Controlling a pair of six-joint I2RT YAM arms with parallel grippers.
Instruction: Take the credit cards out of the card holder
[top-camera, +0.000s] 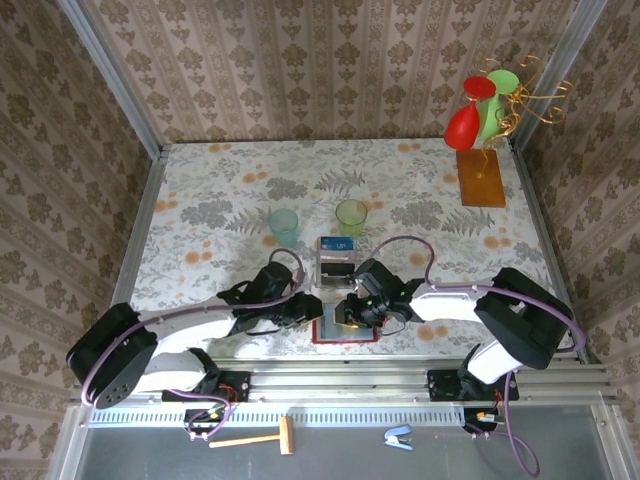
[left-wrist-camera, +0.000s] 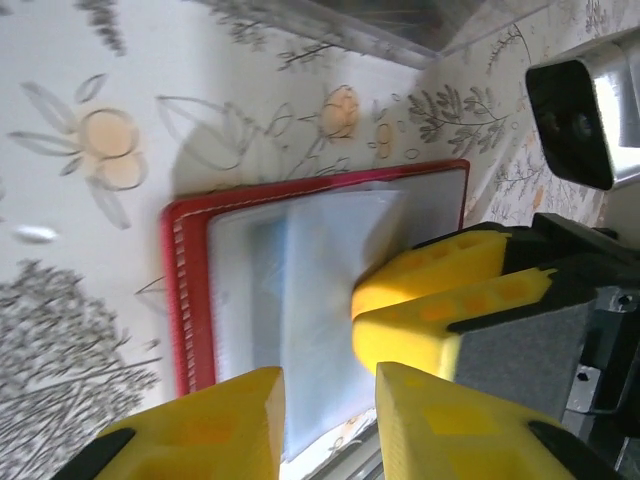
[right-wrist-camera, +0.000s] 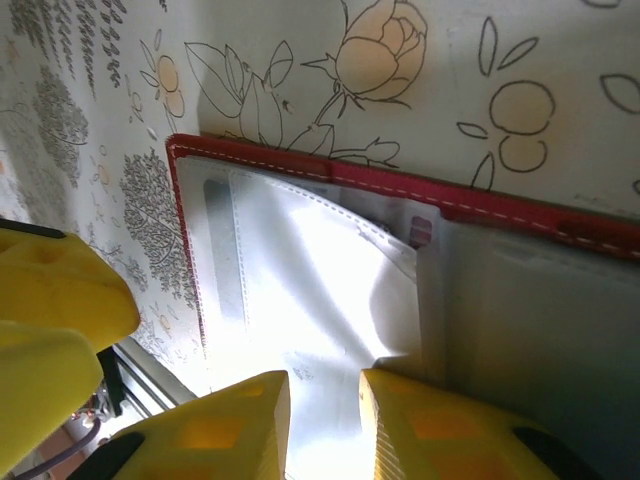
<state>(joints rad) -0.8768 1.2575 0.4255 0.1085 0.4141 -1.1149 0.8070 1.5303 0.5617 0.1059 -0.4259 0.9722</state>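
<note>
Yellow fingers (left-wrist-camera: 210, 430) of the left gripper (left-wrist-camera: 330, 385) are seen along the bottom edge of the left wrist view. They are parted, the surface beyond shows through the gap, and nothing is clamped between them.

The card holder (left-wrist-camera: 185, 300) is found lying open and flat on the flowered table (top-camera: 420, 190). It sits at lower centre of the top view, between the two arms and close to the near rail. Its dark-red stitched border is recorded at the left and top of the left wrist view, and grey-white transparent pockets (right-wrist-camera: 300, 270) fill the inside. One pocket leaf is raised and runs up between the fingers of the right gripper (right-wrist-camera: 325, 390) at the bottom of the right wrist view. Whether that leaf is pinched or merely lies in the gap cannot be told.

A grey strip (right-wrist-camera: 222, 250) and a small dark-red tab (right-wrist-camera: 421, 232) are noted inside the holder. Any print there is washed out by glare.

A blue credit card (top-camera: 337, 243) is observed upright at the clear box (top-camera: 337, 268), just above the holder in the top view. The white lettering on it is too small to be read. A teal cup (top-camera: 284, 222) and a green cup (top-camera: 351, 213) are placed higher in the frame, near the box.
</note>
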